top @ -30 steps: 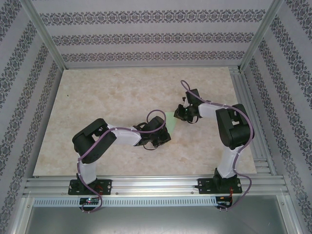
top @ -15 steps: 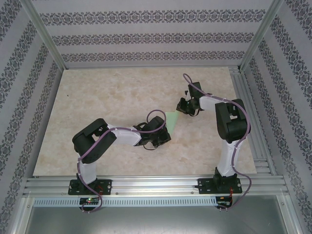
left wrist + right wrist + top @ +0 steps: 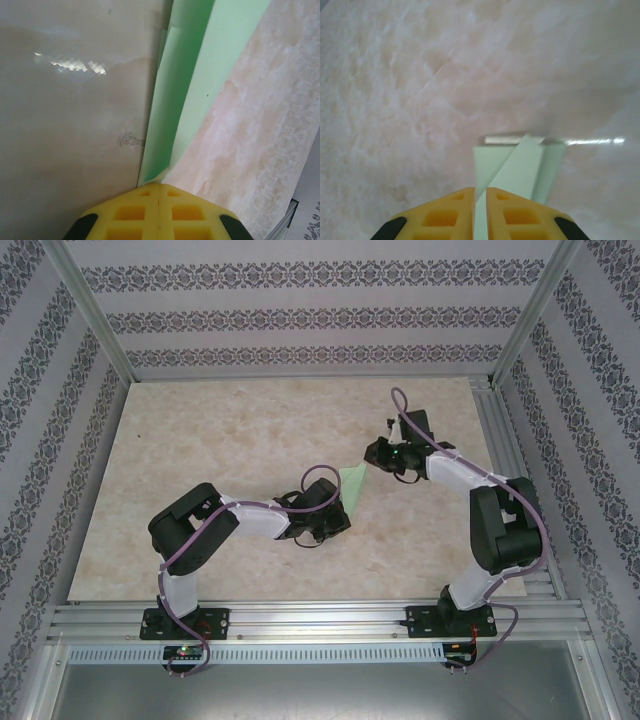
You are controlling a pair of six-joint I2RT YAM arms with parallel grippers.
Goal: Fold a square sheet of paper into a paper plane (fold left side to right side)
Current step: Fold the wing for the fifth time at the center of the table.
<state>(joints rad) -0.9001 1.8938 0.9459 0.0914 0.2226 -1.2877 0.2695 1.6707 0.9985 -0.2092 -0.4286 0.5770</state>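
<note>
Right arm [image 3: 455,472] swung rightward | right pincer [image 3: 481,192] slightly apart | left pincer [image 3: 159,187] together at paper [image 3: 185,75]

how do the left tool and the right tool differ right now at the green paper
The left tool has its fingers pressed together; the right tool shows a narrow slit between its fingers. The left tool meets a narrow end of the green paper; the right tool looks along it to a squared end with a diagonal flap. From above, the left tool sits nearer the bases than the right tool. Both have yellow fingers.
</note>
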